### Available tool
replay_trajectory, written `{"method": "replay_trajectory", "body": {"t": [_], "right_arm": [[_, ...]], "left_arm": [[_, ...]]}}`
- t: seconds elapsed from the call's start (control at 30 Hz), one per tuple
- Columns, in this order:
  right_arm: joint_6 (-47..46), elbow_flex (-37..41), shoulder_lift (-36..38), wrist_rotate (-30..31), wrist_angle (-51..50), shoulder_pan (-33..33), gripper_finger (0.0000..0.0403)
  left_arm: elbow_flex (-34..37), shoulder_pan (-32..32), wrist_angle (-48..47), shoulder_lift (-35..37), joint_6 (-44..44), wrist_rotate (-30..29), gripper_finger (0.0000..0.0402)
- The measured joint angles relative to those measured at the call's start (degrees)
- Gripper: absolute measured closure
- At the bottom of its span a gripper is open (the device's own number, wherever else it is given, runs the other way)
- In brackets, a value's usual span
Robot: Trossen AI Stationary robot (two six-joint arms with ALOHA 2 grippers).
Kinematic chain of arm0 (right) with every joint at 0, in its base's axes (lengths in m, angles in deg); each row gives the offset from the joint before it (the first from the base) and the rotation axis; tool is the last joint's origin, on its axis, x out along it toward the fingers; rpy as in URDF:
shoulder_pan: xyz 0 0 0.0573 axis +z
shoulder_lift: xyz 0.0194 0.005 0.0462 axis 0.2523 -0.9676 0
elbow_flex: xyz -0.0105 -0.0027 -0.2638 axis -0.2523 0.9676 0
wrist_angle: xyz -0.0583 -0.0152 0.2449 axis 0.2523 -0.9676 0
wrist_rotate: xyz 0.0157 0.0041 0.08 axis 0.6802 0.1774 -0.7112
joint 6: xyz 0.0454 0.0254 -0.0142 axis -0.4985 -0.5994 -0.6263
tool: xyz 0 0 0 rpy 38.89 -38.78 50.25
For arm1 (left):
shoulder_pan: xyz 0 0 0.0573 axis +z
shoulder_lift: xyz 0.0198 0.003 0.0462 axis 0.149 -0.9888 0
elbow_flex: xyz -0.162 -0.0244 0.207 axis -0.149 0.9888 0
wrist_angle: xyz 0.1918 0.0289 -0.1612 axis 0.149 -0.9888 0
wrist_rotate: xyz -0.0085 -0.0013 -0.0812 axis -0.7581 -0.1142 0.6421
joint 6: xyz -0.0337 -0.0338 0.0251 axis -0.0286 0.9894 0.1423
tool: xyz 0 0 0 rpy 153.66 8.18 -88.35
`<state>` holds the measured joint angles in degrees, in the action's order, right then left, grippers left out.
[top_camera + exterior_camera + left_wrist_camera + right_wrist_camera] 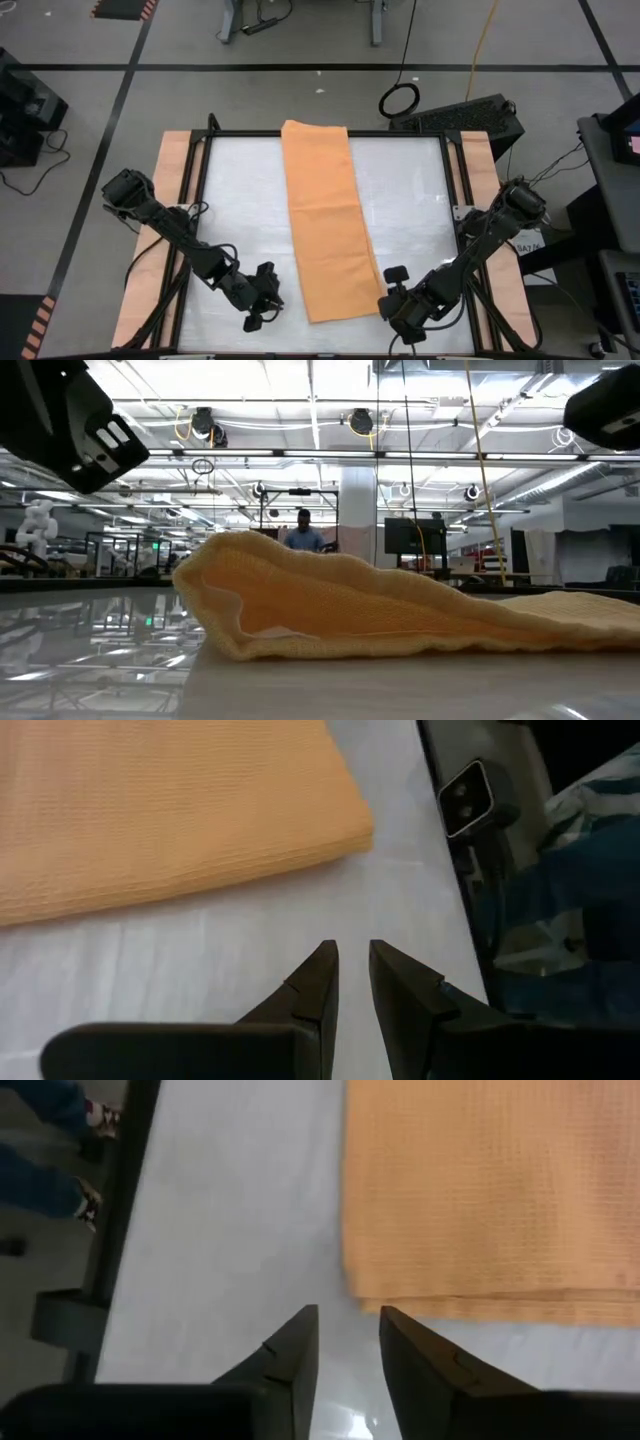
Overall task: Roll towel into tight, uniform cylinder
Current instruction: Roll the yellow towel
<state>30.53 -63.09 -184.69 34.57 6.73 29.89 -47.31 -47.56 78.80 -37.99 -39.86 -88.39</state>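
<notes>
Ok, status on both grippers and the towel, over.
Left gripper and right gripper empty, flanking the near end of the towel, fingers slightly apart. Towel folded into a long strip, not rolled. Nothing in the way.

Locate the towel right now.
High view: the towel lies folded in a long strip down the table's middle, its near end between the left gripper and right gripper, touching neither.
</notes>
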Motion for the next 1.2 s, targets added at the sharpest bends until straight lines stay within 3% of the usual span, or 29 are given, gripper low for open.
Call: {"method": "replay_trajectory", "body": {"t": [0.2,0.37,0.6,0.8,0.93,1.03,1.13,1.2], "right_arm": [[-3.78,-0.13,6.10,0.76,-2.54,0.07,0.0308],[-4.92,-0.15,14.19,7.39,-10.03,0.02,0.0308],[-4.98,-0.19,22.20,16.91,-15.58,0.00,0.0308],[-11.27,-0.20,24.81,17.72,-18.02,-1.10,0.0307],[-14.48,-0.20,25.74,15.95,-18.66,-2.24,0.0307],[-15.81,-0.20,26.16,14.44,-18.62,-3.87,0.0307],[-17.20,-0.20,26.65,13.56,-18.63,-5.65,0.0307],[-17.72,-0.20,26.84,12.48,-18.68,-6.67,0.0307]], "left_arm": [[-4.30,-0.08,-0.12,0.00,-4.26,-2.16,0.0336],[-7.73,0.88,-0.27,0.02,-8.77,-4.35,0.0336],[-8.58,3.67,-0.52,0.02,0.10,-9.07,0.0336],[-8.61,6.68,-5.26,0.02,31.67,-10.03,0.0336],[-8.61,6.94,-4.25,0.02,45.79,-15.46,0.0336],[-8.61,7.00,-6.84,0.02,62.02,-18.87,0.0336],[-8.61,6.99,-12.60,0.02,78.41,-18.77,0.0336],[-8.61,6.76,-16.05,0.02,85.87,-15.52,0.0336]]}}
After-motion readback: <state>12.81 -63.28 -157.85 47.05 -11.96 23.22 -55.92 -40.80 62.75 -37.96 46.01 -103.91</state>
